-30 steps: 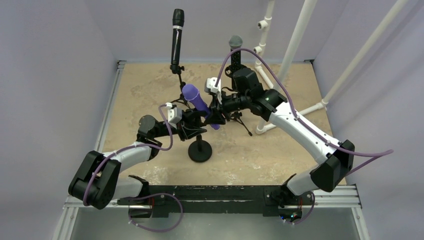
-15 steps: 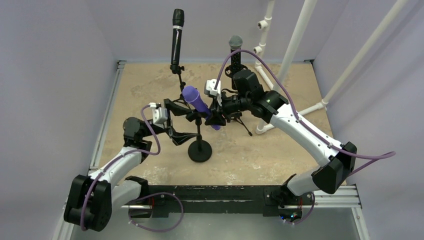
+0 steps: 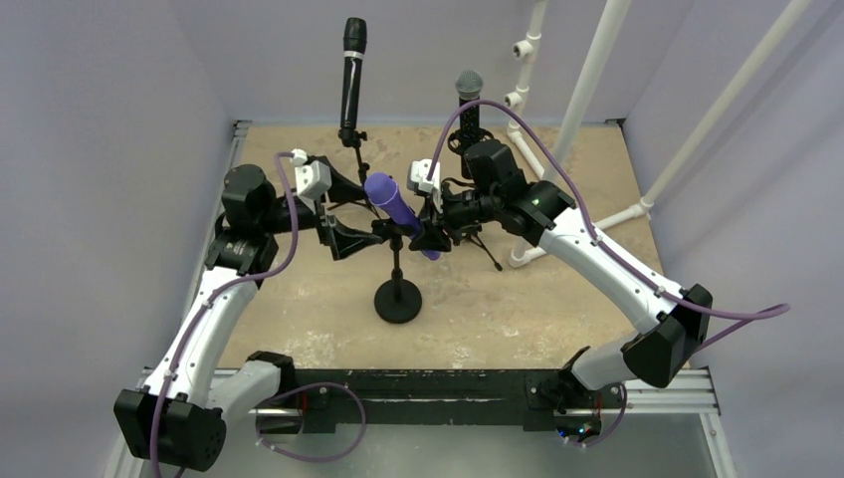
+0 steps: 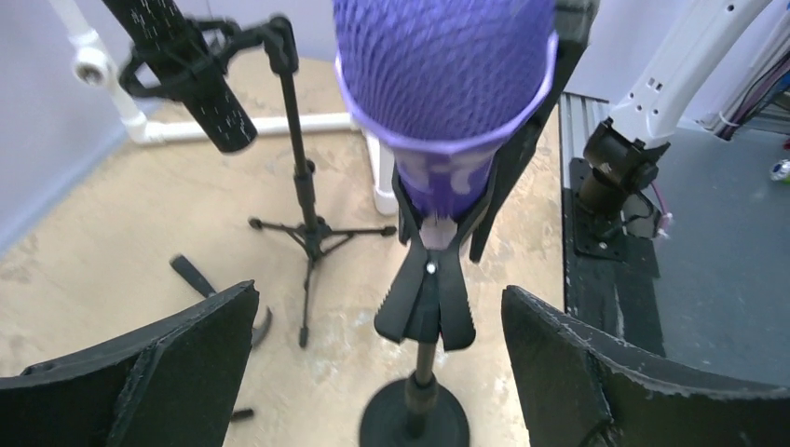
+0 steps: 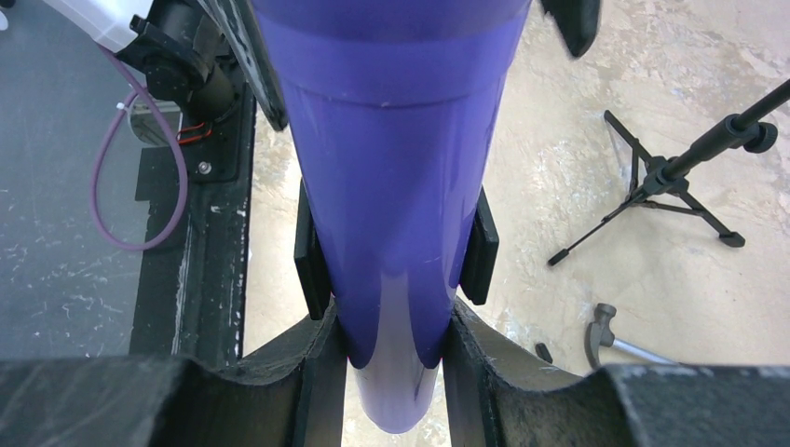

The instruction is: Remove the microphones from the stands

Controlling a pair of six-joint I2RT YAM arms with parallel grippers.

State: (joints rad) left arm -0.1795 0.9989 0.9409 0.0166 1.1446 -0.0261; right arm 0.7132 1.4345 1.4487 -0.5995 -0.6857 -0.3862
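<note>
The purple microphone [image 3: 391,202] leans in the black clip of the round-based stand [image 3: 398,300] at the table's middle. My right gripper [image 3: 428,235] is shut on the microphone's lower handle [image 5: 401,186], its fingers [image 5: 312,377] pressing both sides just below the clip's pads [image 5: 311,250]. My left gripper [image 3: 354,213] hangs open to the left of the stand, apart from it. In the left wrist view the mesh head [image 4: 442,65] fills the top, with the clip [image 4: 429,291] and stand base [image 4: 415,421] between my wide fingers [image 4: 149,372].
A black microphone [image 3: 351,70] on a tripod and a grey-headed one [image 3: 468,92] stand at the back. White pipes [image 3: 587,90] rise at the back right. A hammer [image 5: 615,340] lies on the tabletop near a tripod [image 5: 671,186].
My left gripper opened wide and its arm pulled back up and to the left, away from the stand. The right gripper kept its hold on the purple microphone.
</note>
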